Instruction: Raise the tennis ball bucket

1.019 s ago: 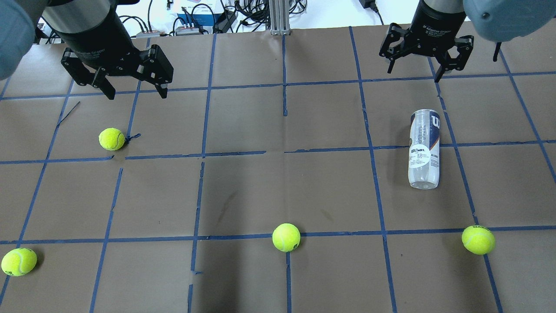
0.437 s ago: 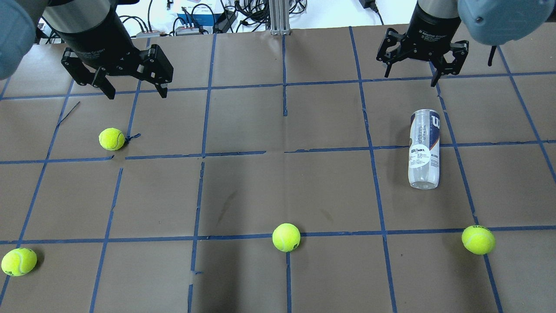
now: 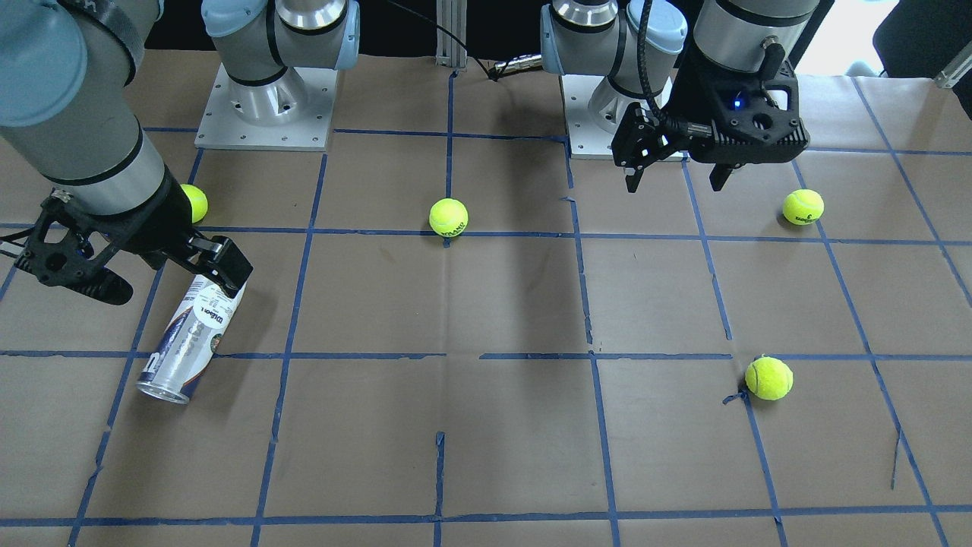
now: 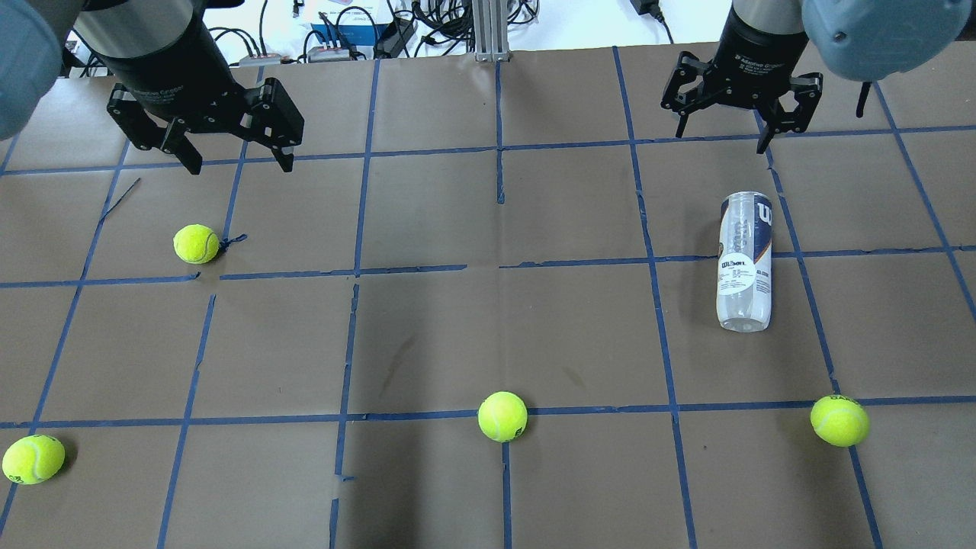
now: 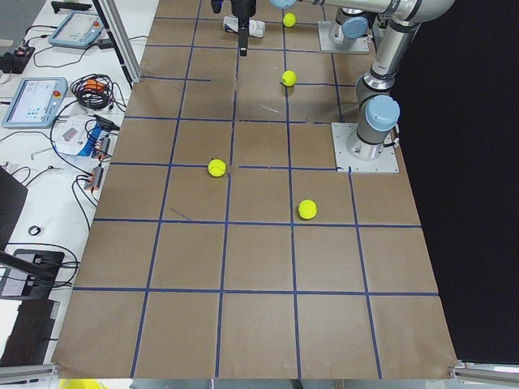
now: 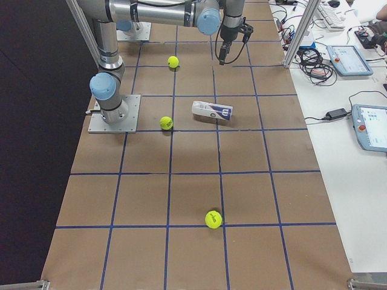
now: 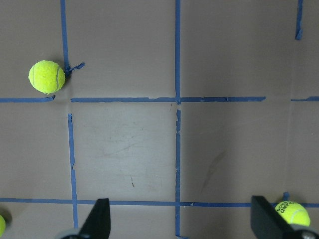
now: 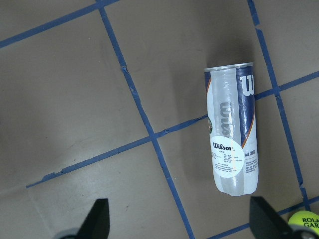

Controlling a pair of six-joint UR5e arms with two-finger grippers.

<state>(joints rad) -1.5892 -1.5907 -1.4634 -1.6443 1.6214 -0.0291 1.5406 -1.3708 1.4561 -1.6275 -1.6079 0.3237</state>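
The tennis ball bucket (image 4: 743, 263) is a clear can with a white and navy Wilson label. It lies on its side on the brown table, metal-rimmed mouth pointing away from the robot. It also shows in the front view (image 3: 190, 338) and in the right wrist view (image 8: 232, 149), right of centre. My right gripper (image 4: 720, 142) hangs open and empty above the table, clear of the bucket; in the front view (image 3: 171, 285) it overlaps the bucket's closed end. My left gripper (image 4: 240, 166) is open and empty, high over the table's other side.
Several yellow-green tennis balls lie loose: one below the left gripper (image 4: 196, 244), one at the front middle (image 4: 502, 416), one in front of the bucket (image 4: 839, 420), one at the front left (image 4: 33, 459). Blue tape lines grid the table. Cables and devices sit beyond the far edge.
The right gripper has barely moved. The left gripper, the bucket and the balls have not moved.
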